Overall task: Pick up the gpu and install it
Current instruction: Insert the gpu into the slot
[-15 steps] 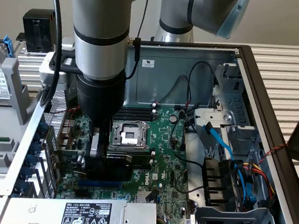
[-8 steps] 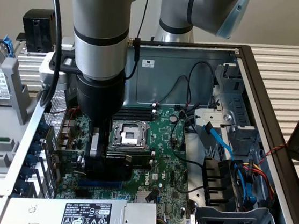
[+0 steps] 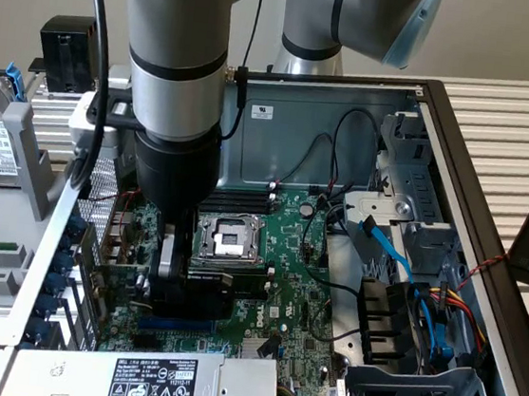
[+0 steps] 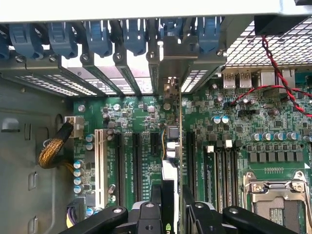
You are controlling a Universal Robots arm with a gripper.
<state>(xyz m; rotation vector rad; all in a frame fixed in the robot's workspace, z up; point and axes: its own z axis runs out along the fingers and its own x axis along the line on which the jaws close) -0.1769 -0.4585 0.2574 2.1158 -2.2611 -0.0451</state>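
Open computer case (image 3: 302, 116), green motherboard (image 3: 297, 288); gripper (image 4: 171, 204) clamped on gpu (image 4: 169, 170); power-supply label (image 3: 152, 386) unreadable

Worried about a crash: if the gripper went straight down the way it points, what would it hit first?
The gpu held by the gripper would reach the motherboard first, among the black slots. How much gap remains is unclear.
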